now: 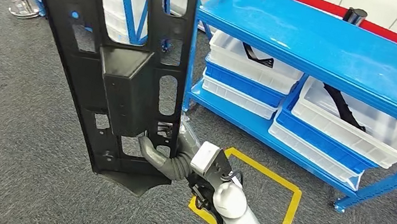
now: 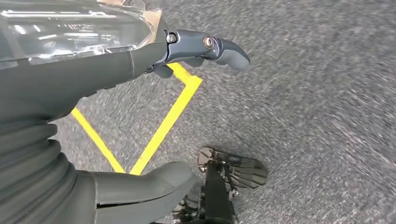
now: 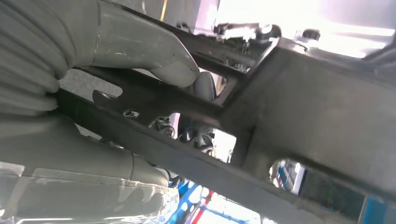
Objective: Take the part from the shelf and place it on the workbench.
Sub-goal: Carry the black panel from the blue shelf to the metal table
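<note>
While it is held up in the air in front of the robot, the black part point(image 1: 125, 72), a long flat panel pierced with cut-outs and carrying a boxy block at its middle, stands nearly upright with its long axis running from the top edge of the head view down to a flared foot above the grey carpet point(image 1: 19, 122). Its lower end leans slightly to the robot's right. The right hand point(image 1: 169, 155) grips this lower end, thumb hooked through a cut-out and fingers point(image 3: 205, 88) wrapped behind a bar of the frame, as the right wrist view shows close up. The left hand point(image 2: 140, 70) hangs over the carpet with thumb and fingers apart and nothing in it. Behind and to the right of the part stands a blue shelf point(image 1: 312, 40); under its top board sit two white bins point(image 1: 253, 61), each stacked on blue and white trays, each with a dark part inside. A yellow taped square point(image 1: 283, 200) marks the carpet just before the shelf, beside the right arm. A metal post base point(image 1: 23, 5) stands at the far left.
</note>
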Available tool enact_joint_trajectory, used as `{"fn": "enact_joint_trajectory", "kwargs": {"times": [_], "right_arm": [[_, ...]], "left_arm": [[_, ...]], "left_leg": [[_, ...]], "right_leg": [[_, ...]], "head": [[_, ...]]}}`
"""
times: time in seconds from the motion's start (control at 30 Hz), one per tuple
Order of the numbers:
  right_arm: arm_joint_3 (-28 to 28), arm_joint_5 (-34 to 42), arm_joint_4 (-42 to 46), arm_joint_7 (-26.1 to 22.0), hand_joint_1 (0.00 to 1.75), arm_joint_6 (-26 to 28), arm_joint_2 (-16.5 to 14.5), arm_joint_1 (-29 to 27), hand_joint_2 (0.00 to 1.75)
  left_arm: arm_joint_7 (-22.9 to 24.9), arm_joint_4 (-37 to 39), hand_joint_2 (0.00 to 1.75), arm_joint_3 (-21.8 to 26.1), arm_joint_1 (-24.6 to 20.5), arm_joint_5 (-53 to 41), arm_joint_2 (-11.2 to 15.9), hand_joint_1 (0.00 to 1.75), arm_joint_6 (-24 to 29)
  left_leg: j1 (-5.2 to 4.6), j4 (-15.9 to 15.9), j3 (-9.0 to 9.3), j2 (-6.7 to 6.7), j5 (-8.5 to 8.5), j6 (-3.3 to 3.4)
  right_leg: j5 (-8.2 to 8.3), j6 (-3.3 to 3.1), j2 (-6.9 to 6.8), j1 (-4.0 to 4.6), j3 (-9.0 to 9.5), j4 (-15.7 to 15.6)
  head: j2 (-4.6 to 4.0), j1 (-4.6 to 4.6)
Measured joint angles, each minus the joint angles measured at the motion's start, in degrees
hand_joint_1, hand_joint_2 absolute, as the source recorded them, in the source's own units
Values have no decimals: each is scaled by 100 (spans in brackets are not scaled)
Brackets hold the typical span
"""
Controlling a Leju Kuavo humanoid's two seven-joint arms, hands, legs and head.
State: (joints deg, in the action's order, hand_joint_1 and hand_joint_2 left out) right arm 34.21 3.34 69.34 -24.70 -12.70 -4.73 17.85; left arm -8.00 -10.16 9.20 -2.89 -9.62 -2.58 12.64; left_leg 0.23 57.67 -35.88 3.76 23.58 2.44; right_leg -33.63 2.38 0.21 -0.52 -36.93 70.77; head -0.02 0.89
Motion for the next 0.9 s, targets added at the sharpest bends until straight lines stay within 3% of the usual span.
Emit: {"fn": "enact_joint_trajectory", "kwargs": {"times": [0.03,0.1,0.17,0.23,0.3,0.37,0.43,0.47,0.5,0.57,0.63,0.73,0.8,0.87,0.9], "right_arm": [[2,0,-1,0,175,0,2,3,175],[7,0,-1,0,175,0,5,6,175],[10,0,-1,0,175,0,1,7,175],[9,0,1,0,175,0,-24,11,175],[8,-3,3,-2,175,-1,-51,13,175],[9,-8,3,-3,175,-3,-60,0,175],[10,-14,2,-2,175,-5,-58,-21,175],[13,-18,2,-2,175,-5,-58,-28,175],[16,-21,2,-2,175,-6,-58,-31,175],[22,-24,2,-2,175,-7,-57,-32,175],[22,-23,3,-3,175,-6,-47,-25,175],[31,-24,13,-4,175,-5,-40,-21,175],[39,-24,34,-7,175,-5,-36,-18,175],[46,-20,46,-10,175,-4,-8,-35,175],[50,-16,46,-10,175,-3,12,-58,175]], "left_arm": [[0,0,175,0,2,0,-2,0,-1],[-1,0,175,0,0,-1,-1,0,-1],[-1,1,175,0,14,-2,1,0,-1],[0,3,175,-1,40,-2,7,0,-3],[0,4,175,-2,46,-2,6,0,-13],[-1,4,175,-3,30,-2,-2,0,-29],[-4,4,175,-4,25,-3,-6,0,-43],[-8,4,175,-4,28,-5,-7,0,-49],[-14,4,175,-3,31,-13,-6,0,-54],[-28,3,175,-3,20,-38,-4,0,-63],[-41,2,175,-4,-3,-61,-6,0,-69],[-51,4,175,-4,6,-68,-2,0,-73],[-55,4,175,-4,12,-68,-1,0,-72],[-55,3,175,-2,-5,-72,4,0,-64],[-49,3,175,-1,-11,-79,8,0,-56]], "left_leg": [[-1,10,-2,81,-6,-8],[-20,42,-26,218,-14,-48],[-22,46,-65,315,-39,-115],[-7,47,-110,330,-53,-182],[-7,316,-254,75,123,-240],[23,1032,-584,-236,493,-302],[78,1641,-864,-337,708,-360],[105,1647,-857,-360,664,-382],[130,1422,-728,-401,530,-399],[138,633,-272,-630,221,-415],[99,156,-1,-789,109,-365],[51,78,5,-631,96,-220],[60,22,28,-496,55,-124],[68,-4,30,-353,28,-59],[67,-3,20,-269,23,-42]], "right_leg": [[185,35,79,-7,196,-424],[428,23,251,-18,498,-1096],[482,-47,286,-3,579,-1267],[526,-120,184,-20,598,-1291],[560,-203,63,-63,611,-1324],[559,-256,-81,-56,613,-1329],[553,-268,-234,-40,608,-1327],[548,-263,-304,-39,608,-1326],[539,-253,-370,-43,613,-1325],[507,-207,-490,-31,635,-1320],[473,-146,-598,18,652,-1314],[446,-45,-738,28,677,-1334],[302,-23,-534,3,593,-1115],[0,-74,-190,-16,267,-429],[-143,-93,-99,-17,48,-10]], "head": [[0,0],[0,-1],[0,-3],[0,-4],[0,-23],[0,-40],[0,-40],[0,-40],[0,-40],[0,-43],[0,-23],[0,0],[0,3],[0,9],[0,10]]}}
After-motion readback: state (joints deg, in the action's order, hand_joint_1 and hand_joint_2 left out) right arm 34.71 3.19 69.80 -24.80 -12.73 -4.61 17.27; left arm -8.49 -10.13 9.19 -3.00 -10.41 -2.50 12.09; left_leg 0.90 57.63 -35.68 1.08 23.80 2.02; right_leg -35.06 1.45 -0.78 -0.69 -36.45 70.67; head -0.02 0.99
